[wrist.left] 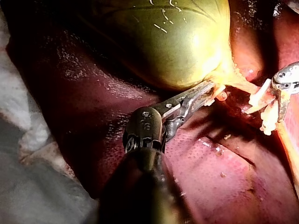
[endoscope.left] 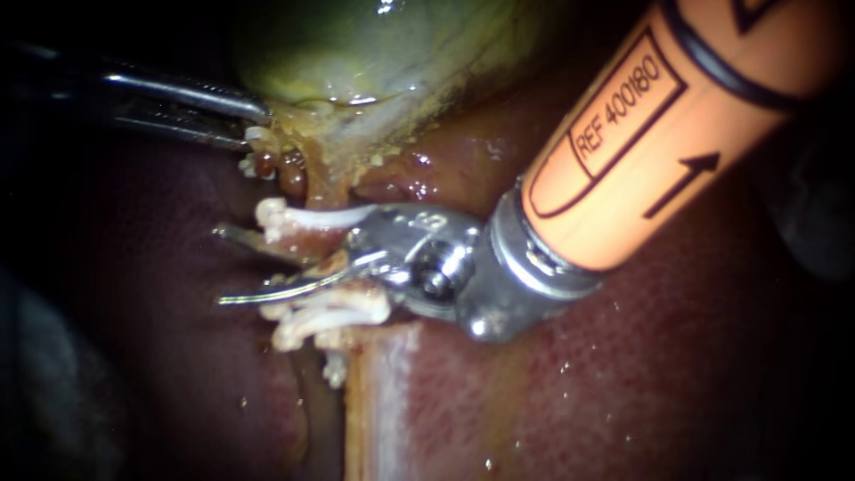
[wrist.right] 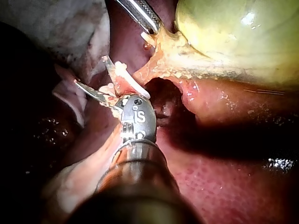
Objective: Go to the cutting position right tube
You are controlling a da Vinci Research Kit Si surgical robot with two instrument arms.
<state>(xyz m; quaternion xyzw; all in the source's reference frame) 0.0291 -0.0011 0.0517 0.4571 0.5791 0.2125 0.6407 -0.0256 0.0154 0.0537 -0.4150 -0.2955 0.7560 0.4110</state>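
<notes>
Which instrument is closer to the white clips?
Right. The right instrument reaches in between the white clips. The left instrument sits farther off, up at the gallbladder.

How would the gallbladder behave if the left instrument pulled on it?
Probably soft and stretchy: the gallbladder tapers to where the left instrument grips it. Likely slippery: its surface shines wet. Perhaps fragile: a bulging, full sac.

left instrument (endoscope.left: 252, 125) clamped tight; right instrument (endoscope.left: 223, 265) blades spread apart.

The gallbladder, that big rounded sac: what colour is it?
The gallbladder is yellowish green and glossy, seen best in the left wrist view.
</notes>
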